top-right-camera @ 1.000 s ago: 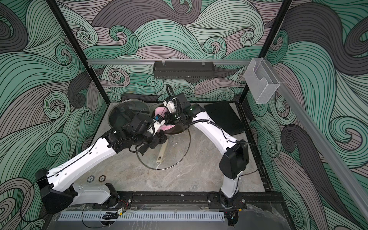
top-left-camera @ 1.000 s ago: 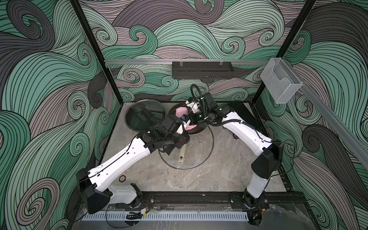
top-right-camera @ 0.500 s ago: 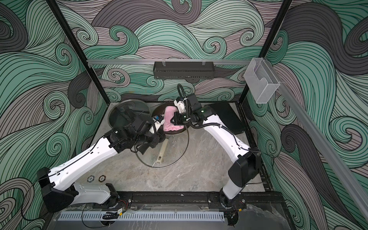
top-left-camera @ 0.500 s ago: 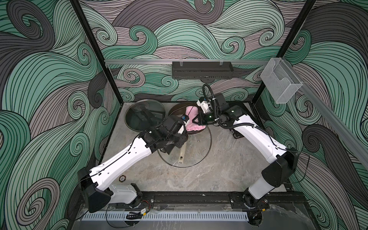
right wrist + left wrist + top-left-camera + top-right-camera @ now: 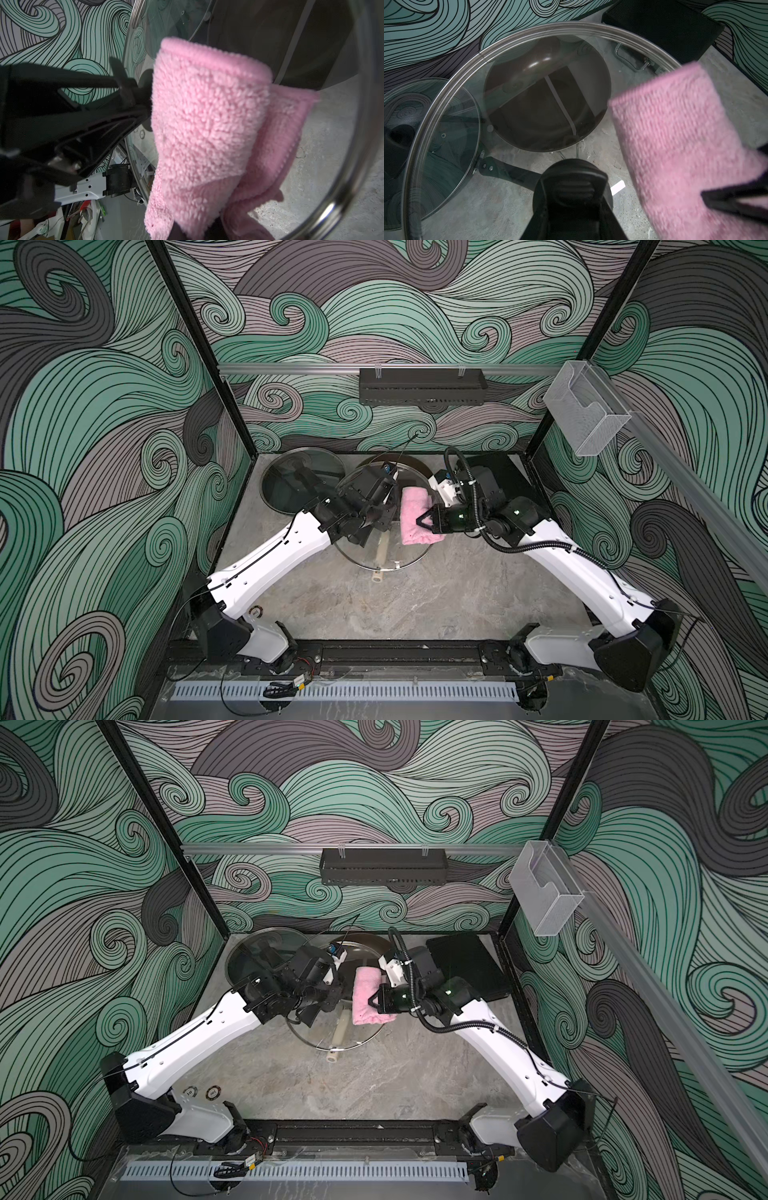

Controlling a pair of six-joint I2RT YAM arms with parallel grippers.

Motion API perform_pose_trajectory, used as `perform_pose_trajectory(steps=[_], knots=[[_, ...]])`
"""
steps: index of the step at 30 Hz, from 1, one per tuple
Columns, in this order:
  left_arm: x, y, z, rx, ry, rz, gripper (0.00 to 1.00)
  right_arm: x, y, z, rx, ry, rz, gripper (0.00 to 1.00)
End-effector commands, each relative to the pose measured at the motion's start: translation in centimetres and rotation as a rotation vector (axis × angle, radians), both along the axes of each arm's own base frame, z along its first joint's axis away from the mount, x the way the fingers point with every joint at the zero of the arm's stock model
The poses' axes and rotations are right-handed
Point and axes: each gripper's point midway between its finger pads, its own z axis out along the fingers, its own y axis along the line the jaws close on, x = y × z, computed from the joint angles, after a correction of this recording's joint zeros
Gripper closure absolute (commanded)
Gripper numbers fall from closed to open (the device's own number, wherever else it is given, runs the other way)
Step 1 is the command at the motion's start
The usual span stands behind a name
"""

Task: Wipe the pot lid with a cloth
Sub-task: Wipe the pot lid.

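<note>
Left wrist view, stock of 3.

Item 1: lid [image 5: 550, 26], clear glass with a steel rim, held off the table [image 5: 415, 605] and tilted above the pan [image 5: 374, 939]. The left gripper [image 5: 572, 187] is pressed together on the black knob [image 5: 571, 163]. The lid is probably fairly heavy, stiff, slick and breakable. The knob looks like the 1 sound hold, since the rim would likely slip.

Item 2: cloth [image 5: 413, 516], pink, fluffy and folded, apparently lying against the glass just beside the knob. The right gripper [image 5: 423, 521] pinches 1 edge. The cloth is light, soft and grippy. It is best held near the fold, so that pile rather than fingertip meets the glass.

Item 3: spare lid [image 5: 291, 485], sitting on another pan, well apart.
</note>
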Motion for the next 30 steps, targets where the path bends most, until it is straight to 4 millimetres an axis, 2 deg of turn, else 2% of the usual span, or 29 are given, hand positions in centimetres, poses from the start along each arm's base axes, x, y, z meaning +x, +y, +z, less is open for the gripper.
perform_pose_trajectory(steps=[1, 6, 16, 23, 30], knots=[[2.1, -1.1, 9.8, -0.271, -0.216, 0.069, 1.00, -1.4, 1.2, -1.3, 0.017, 0.053, 0.004, 1.00], [3.0, -1.8, 9.9, -0.308, -0.207, 0.102, 1.00, -2.4, 3.8, -1.6, 0.051, 0.039, 0.026, 1.00], [3.7, -1.8, 11.3, -0.389, -0.227, 0.172, 1.00, -2.8, 9.1, -1.7, 0.122, 0.002, 0.024, 1.00], [4.0, -1.3, 11.7, -0.448, -0.231, 0.232, 1.00, -1.4, 10.5, -2.8, 0.174, -0.041, -0.114, 1.00], [4.0, -1.0, 12.1, -0.467, -0.240, 0.250, 1.00, 0.0, 11.6, -3.0, 0.234, -0.079, -0.211, 1.00]])
